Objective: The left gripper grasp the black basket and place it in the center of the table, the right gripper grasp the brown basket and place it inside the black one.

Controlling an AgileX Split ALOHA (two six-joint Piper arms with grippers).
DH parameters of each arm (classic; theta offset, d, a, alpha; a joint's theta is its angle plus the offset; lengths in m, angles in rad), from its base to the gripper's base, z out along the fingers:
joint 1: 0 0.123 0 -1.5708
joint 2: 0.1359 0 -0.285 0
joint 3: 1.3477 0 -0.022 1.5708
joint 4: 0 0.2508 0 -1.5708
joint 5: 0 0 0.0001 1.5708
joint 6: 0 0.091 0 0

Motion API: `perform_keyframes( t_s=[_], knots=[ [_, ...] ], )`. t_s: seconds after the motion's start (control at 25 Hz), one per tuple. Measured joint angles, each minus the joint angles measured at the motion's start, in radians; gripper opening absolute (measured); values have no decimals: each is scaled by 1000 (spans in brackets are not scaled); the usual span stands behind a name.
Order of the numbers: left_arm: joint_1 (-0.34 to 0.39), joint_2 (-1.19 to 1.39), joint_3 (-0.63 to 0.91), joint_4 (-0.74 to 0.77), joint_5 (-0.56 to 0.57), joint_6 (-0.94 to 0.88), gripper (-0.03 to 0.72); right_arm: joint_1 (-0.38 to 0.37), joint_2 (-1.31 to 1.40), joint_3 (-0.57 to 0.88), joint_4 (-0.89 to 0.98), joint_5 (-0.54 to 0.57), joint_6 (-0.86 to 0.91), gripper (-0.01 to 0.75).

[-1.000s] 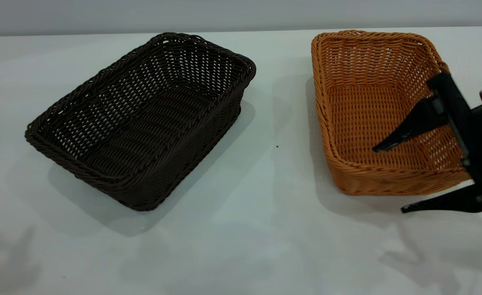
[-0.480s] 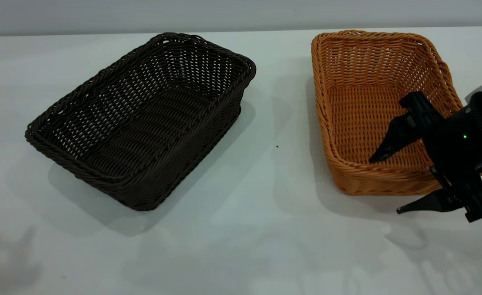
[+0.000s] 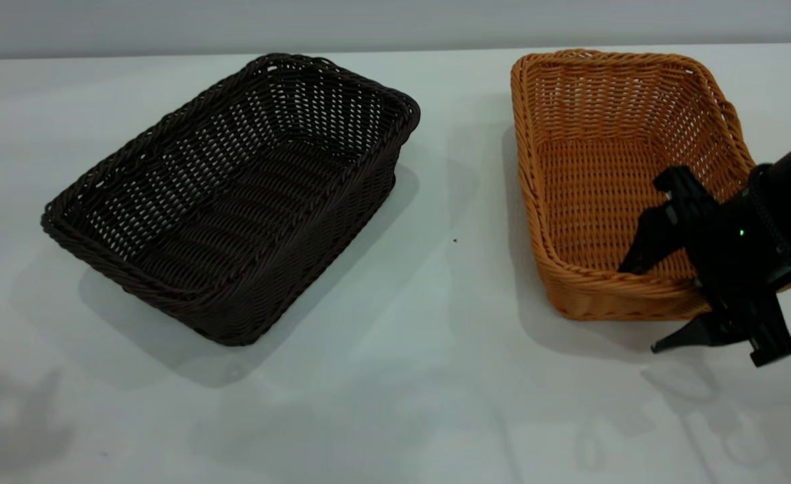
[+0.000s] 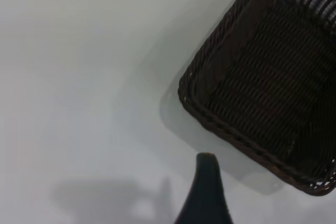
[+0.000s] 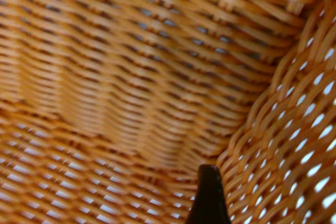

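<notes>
Right gripper (image 3: 644,306): spread wide, straddling the brown basket's near wall at its near right corner, one finger inside, one outside.
Brown basket (image 3: 590,175): on the table (image 3: 449,376), long axis running away from the camera; right arm nearest.
Black basket (image 3: 234,195): well left of the brown basket, lying diagonally.
Left gripper (image 4: 206,192): hangs off the black basket's corner, one fingertip showing; spread wide.

Even, soft overhead light leaves the pale grey-white smooth tabletop (image 3: 395,376) bright without glare. The dark brown-black woven wicker basket (image 3: 234,195) casts a diffuse shadow forward. The right wrist view's orange-tan wicker weave (image 5: 131,77) is blurred.
</notes>
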Motion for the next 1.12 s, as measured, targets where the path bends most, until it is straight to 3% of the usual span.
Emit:
perform_keyframes(
  t_s=[0.16,0.32,0.44,0.92,1.12],
  knots=[
    [0,68,0,0,-3,10,548,0,15,-7,1,-5,0,431],
    [0,169,0,-10,-8,11,548,0,15,-7,1,-5,0,286],
    [0,250,0,-29,-29,4,548,0,15,-7,7,-6,1,228],
    [0,541,-11,-52,-166,-24,548,0,15,-7,10,-6,1,215],
    [0,609,-146,-52,-157,21,548,0,15,-7,10,-6,-13,213]
  ],
)
